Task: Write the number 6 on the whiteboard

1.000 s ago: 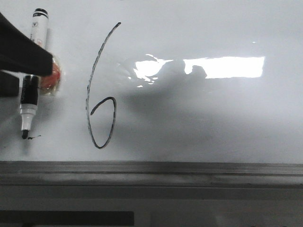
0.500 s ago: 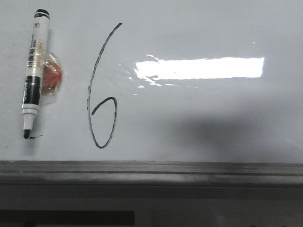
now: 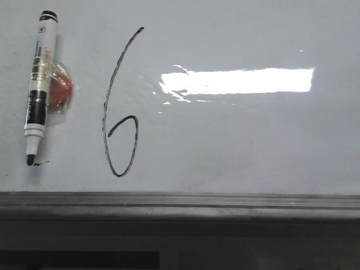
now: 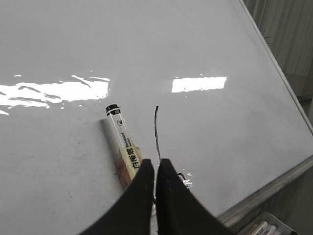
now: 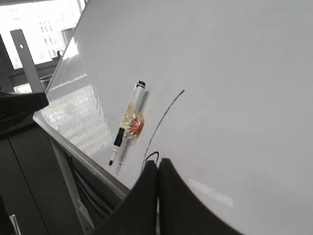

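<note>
The whiteboard (image 3: 253, 140) fills the front view, glossy, with a bright rectangular light reflection. A tall narrow black number 6 (image 3: 119, 107) is drawn on it, left of the middle. An uncapped black-and-white marker (image 3: 38, 84) lies on the board left of the 6, tip toward the ledge, over a red-orange blob (image 3: 61, 90). No gripper shows in the front view. My left gripper (image 4: 156, 164) is shut and empty, held over the board near the marker (image 4: 124, 144). My right gripper (image 5: 158, 164) is shut and empty, clear of the 6 (image 5: 164, 120).
A grey metal ledge (image 3: 180, 203) runs along the board's near edge. A tiny black squiggle (image 3: 40, 163) sits by the marker's tip. The right wrist view shows a stand post (image 5: 29, 63) and a window beyond the board's edge.
A second ago my dark left gripper covered the marker's middle at the far left of the front view. It has let go and withdrawn out of that view. The marker stays lying on the board.
</note>
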